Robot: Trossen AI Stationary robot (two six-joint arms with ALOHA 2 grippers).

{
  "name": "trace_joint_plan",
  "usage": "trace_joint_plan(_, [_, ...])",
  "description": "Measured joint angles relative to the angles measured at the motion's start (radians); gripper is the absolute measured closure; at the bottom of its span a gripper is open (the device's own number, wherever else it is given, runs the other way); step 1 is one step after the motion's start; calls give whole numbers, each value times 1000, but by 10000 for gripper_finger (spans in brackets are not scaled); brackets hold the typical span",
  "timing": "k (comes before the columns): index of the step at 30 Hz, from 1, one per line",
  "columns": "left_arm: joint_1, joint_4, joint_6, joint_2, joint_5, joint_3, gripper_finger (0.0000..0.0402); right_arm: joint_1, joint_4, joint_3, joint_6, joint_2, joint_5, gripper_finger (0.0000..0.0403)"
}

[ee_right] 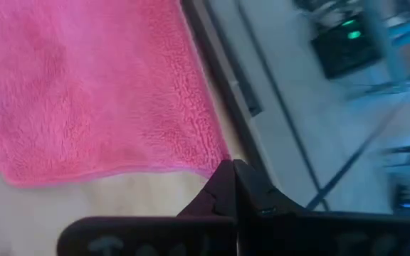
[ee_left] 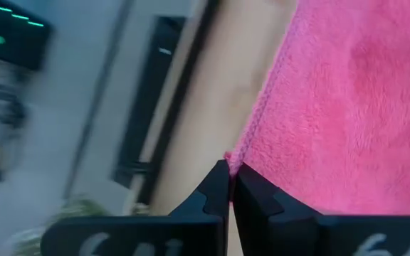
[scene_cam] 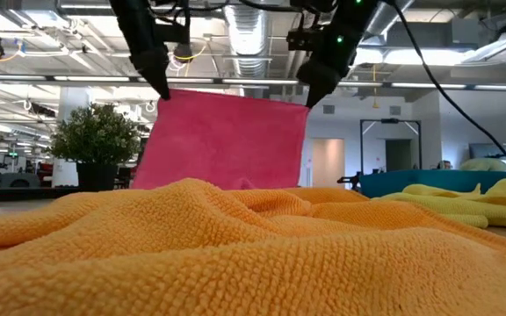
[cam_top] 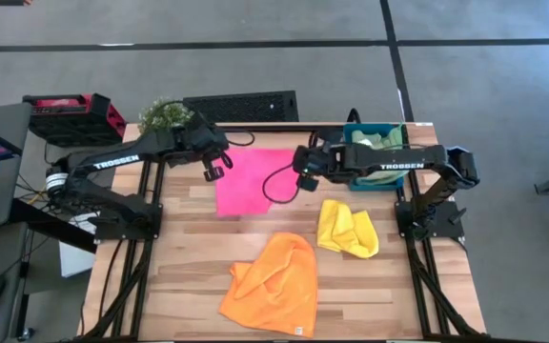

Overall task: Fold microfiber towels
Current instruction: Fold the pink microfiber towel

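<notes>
The hot pink towel (scene_cam: 222,140) hangs as a sheet between my two grippers over the table's far middle. My left gripper (scene_cam: 165,93) is shut on one upper corner and my right gripper (scene_cam: 308,101) on the other. The orange towel (cam_top: 274,284), lying crumpled near the front edge, hides the pink towel's lower edge in the low view. To the orange towel's right, the yellow towel (cam_top: 347,227) lies bunched on the table. The sage green towel (cam_top: 375,140) sits in the teal bin (cam_top: 355,131). My left gripper pinches the pink towel's upper left corner (ee_left: 235,158) between its two fingertips, slanting down from the table's left. The towel hangs below, its top edge drawn nearly straight to the other gripper. My right gripper pinches the upper right corner (ee_right: 218,165) at its fingertips, slanting down from the table's right. The cloth hangs flat below it, and the orange towel hides where its lower edge ends.
A potted plant (cam_top: 165,114) and a dark keyboard-like panel (cam_top: 241,105) stand at the table's far edge. A red crate (cam_top: 70,114) sits off the table to the left. Bare wood (cam_top: 184,257) shows left of the orange towel.
</notes>
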Motion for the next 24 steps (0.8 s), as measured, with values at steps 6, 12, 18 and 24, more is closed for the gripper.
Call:
trace_joint_plan(6, [-8,213,111,-36,-167,1,401,-67,108,-3,-116,-47,109,397])
trace_joint_plan(12, [-11,375,248,-36,-218,1,401,-100,158,-1,-154,-102,185,397])
trace_joint_plan(18, [-48,390,279,-36,-225,2,401,-80,129,-2,-167,-126,197,397])
trace_joint_plan(24, [-105,201,150,-36,-188,2,401,-39,11,-2,-82,-119,117,397])
